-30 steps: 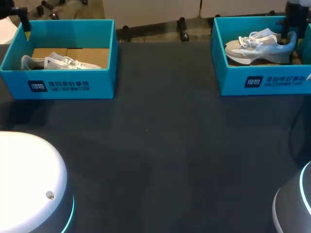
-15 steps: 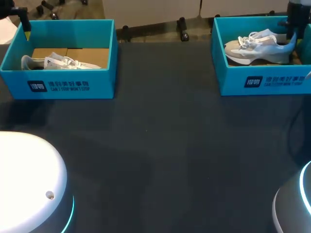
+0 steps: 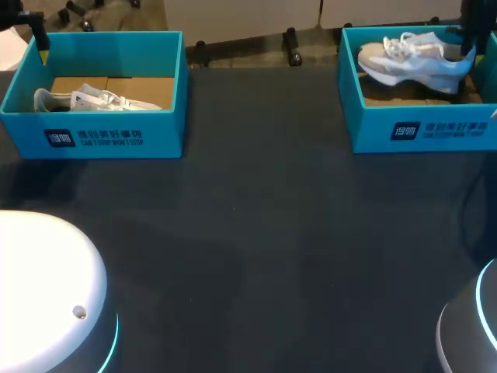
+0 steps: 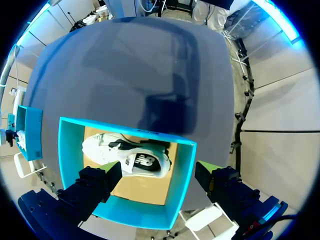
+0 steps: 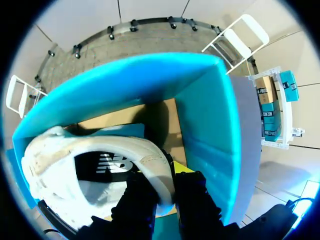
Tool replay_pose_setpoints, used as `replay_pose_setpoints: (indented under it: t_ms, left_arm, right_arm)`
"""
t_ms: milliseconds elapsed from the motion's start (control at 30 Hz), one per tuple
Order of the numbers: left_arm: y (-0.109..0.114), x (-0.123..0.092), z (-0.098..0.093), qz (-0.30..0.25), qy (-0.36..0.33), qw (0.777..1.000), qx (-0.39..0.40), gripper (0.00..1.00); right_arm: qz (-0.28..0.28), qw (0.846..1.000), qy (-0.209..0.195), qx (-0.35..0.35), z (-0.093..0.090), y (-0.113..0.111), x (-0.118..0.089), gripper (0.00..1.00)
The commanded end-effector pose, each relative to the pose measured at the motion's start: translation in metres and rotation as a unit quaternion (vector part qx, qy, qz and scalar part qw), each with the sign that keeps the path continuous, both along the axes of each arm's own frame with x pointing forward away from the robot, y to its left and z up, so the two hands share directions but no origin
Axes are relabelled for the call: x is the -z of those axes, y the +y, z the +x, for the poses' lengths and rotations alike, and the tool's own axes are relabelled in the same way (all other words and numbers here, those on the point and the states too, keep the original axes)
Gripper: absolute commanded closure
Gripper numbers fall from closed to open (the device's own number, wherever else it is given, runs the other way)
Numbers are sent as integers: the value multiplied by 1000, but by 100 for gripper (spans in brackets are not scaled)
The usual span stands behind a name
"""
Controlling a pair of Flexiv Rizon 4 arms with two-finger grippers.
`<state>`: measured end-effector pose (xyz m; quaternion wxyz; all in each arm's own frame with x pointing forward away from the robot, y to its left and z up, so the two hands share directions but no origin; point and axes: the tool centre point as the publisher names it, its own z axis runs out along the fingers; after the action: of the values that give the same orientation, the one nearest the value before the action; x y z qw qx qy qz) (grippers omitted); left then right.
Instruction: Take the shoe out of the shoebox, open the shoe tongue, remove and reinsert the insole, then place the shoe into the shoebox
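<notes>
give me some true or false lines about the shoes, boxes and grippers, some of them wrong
1. The right gripper is shut on the right shoe at its heel. True.
2. The left shoe lies on the table outside its box. False: it lies inside the left box.
3. The left gripper grips the left shoe. False: it is open above the left box, touching nothing.
4. Neither the left box nor the right box has a lid on. True.
</notes>
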<state>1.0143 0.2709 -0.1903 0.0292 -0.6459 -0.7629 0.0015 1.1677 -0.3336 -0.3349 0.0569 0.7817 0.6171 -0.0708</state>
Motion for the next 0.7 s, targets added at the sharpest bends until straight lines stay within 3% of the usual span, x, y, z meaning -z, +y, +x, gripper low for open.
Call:
replay_pose_setpoints:
  t_ms: [33, 400, 700]
  left_arm:
    - [0, 0, -2, 1, -2, 1000, 0, 0]
    - [0, 0, -2, 1, -2, 1000, 0, 0]
    - [0, 0, -2, 1, -2, 1000, 0, 0]
  right_arm:
    - [-6, 1000, -13, 0, -13, -1, -30, 100]
    - [-33, 999, -40, -6, -22, -4, -87, 100]
    - [-31, 998, -52, -31, -29, 2, -122, 100]
